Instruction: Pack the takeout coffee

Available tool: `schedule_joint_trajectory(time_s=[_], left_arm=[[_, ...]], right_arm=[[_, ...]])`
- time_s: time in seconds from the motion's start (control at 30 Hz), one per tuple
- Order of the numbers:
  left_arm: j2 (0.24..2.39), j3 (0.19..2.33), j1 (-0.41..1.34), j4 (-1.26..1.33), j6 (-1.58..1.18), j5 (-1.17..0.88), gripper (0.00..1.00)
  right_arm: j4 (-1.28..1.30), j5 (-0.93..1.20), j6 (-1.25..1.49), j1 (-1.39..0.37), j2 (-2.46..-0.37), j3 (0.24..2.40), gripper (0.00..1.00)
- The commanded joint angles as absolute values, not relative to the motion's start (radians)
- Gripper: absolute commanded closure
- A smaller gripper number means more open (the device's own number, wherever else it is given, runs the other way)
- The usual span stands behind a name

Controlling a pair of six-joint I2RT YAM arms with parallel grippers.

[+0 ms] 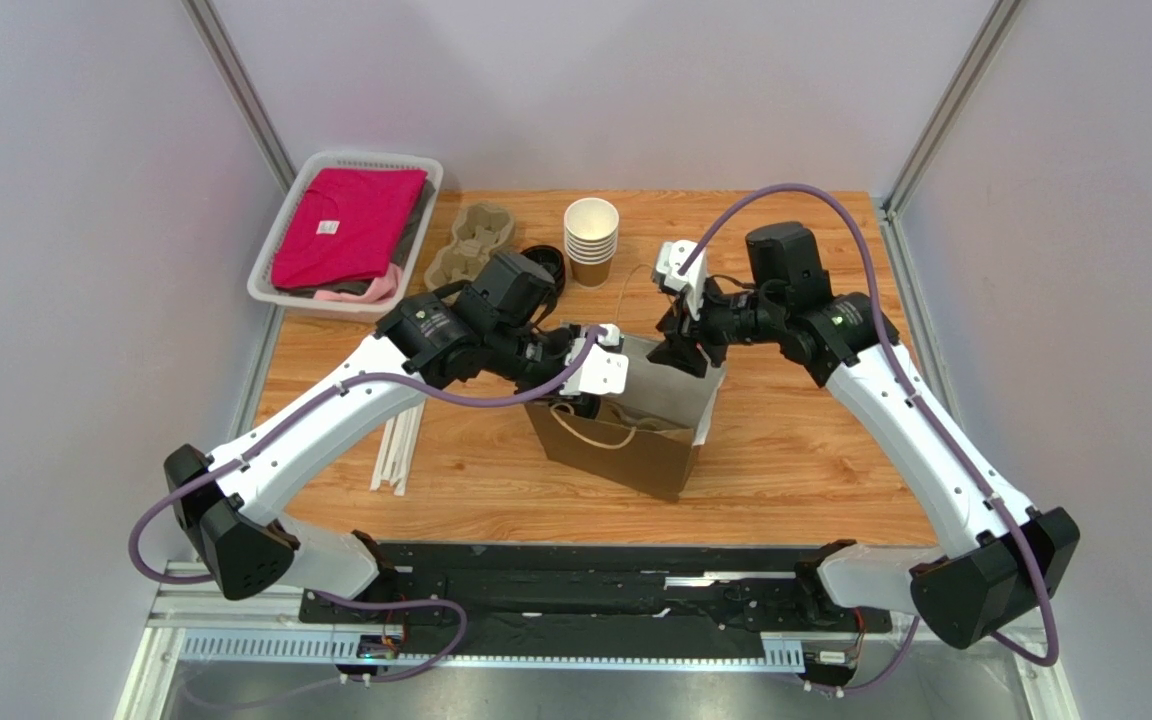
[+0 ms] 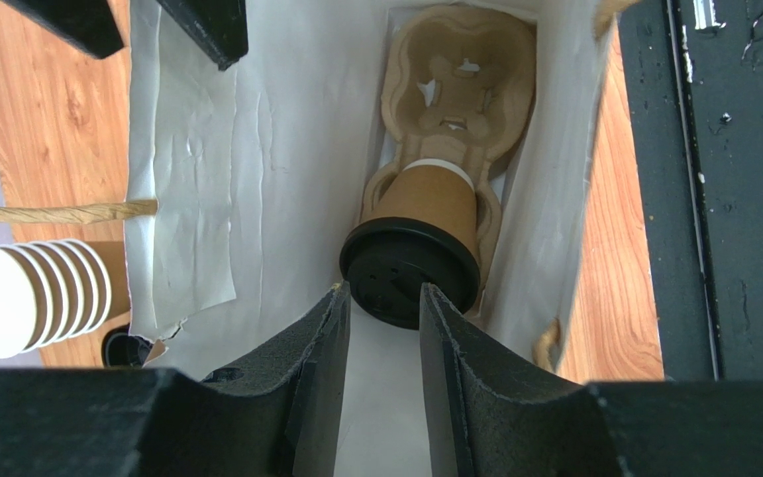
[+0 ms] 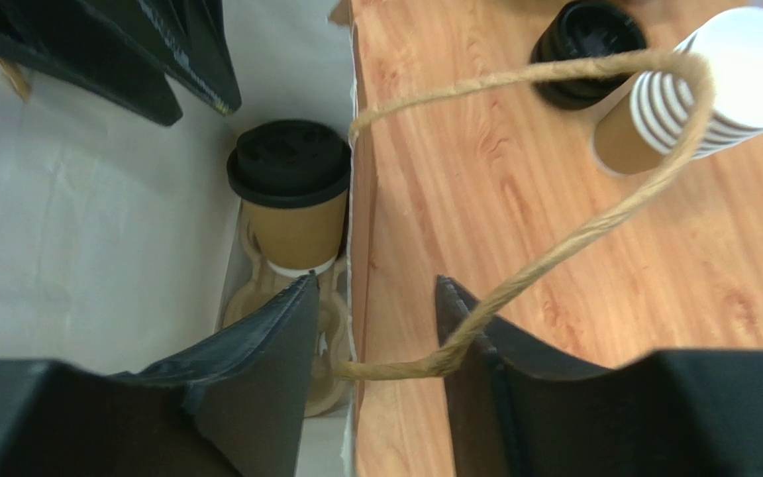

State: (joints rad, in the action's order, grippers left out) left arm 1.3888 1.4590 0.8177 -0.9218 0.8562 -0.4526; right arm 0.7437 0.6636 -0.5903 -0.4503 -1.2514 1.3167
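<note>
Takeout coffee [image 2: 425, 204], kraft cup with black lid [image 2: 410, 273], sits down inside the brown paper bag [image 1: 642, 435], seated in one well of a pulp cup carrier [image 2: 460, 79] on the bag floor; whether it is fully upright cannot be told from these angles. Left gripper [image 2: 385, 298] hangs in the bag mouth right above the lid, jaws apart, nothing between them, not touching the cup. Right gripper [image 3: 376, 288] straddles the bag's rim, one finger inside and one outside, jaws apart and not clamping the wall; the twine handle [image 3: 575, 70] loops across its outer finger. Looks like the placing is done and the step in hand is closing the right gripper on the twine handle. To do it well: raise the left arm straight up so the fingers don't clip the lid or tip the cup out of its well; close the right jaws on the twine handle that runs between the fingers. Outside the bag on the wooden table [image 1: 808, 450]: a stack of lidless paper cups [image 1: 591, 237], loose black lids [image 3: 587, 35], a spare carrier [image 1: 473, 245], paper straws [image 1: 394, 443].
</note>
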Motion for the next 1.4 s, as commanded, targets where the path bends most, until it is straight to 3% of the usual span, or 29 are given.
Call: schedule_joint_trajectory(time_s=[0.0,0.03,0.17,0.27,0.5,0.6,1.1,1.37], left_arm=[[1.344,1.433,0.822,-0.891,0.876,-0.449,0.6],[1.342,1.43,0.822,-0.888,0.874,-0.446,0.6],[1.333,1.402,0.821,-0.867,0.864,-0.437,0.6],[1.327,1.393,0.821,-0.848,0.861,-0.425,0.59],[1.31,1.376,0.833,-0.824,0.891,-0.388,0.38],[1.299,1.347,0.851,-0.793,0.905,-0.353,0.34],[1.284,1.132,0.942,-0.575,0.971,-0.117,0.15],[1.285,1.12,1.011,-0.557,1.037,-0.049,0.13]], right_arm=[[0.882,0.713,-0.712,-0.449,-1.267,1.376,0.54],[0.891,0.715,-0.721,-0.449,-1.272,1.377,0.59],[0.865,0.701,-0.727,-0.459,-1.275,1.39,1.0],[0.796,0.703,-0.68,-0.463,-1.269,1.4,1.0],[0.7,0.672,-0.646,-0.517,-1.212,1.388,1.0],[0.67,0.631,-0.666,-0.567,-1.178,1.35,1.0],[0.638,0.537,-0.637,-0.643,-1.132,1.284,1.0],[0.643,0.505,-0.621,-0.644,-1.143,1.269,1.0]])
